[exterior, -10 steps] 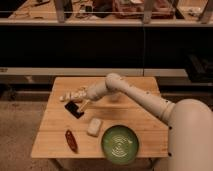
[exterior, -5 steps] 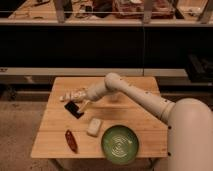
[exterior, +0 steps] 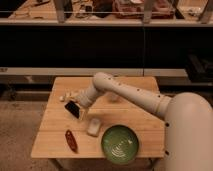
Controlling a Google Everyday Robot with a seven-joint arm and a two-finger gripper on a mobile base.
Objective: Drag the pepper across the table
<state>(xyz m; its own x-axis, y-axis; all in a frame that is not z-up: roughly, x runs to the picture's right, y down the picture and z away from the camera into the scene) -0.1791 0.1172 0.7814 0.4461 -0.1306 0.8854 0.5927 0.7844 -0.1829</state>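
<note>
The pepper (exterior: 71, 140), dark red and elongated, lies near the front left corner of the light wooden table (exterior: 135, 112). My gripper (exterior: 65, 97) hangs over the table's left side, just above and behind a black phone (exterior: 73, 108). It is well behind the pepper and apart from it. The fingers look open, with nothing between them.
A white rounded block (exterior: 93, 126) sits right of the pepper, and a green bowl (exterior: 120, 144) stands at the front middle. My arm (exterior: 130, 95) reaches across the table from the right. A dark shelf unit stands behind the table.
The gripper has edged slightly to the left above the phone. The pepper, block and bowl have not moved.
</note>
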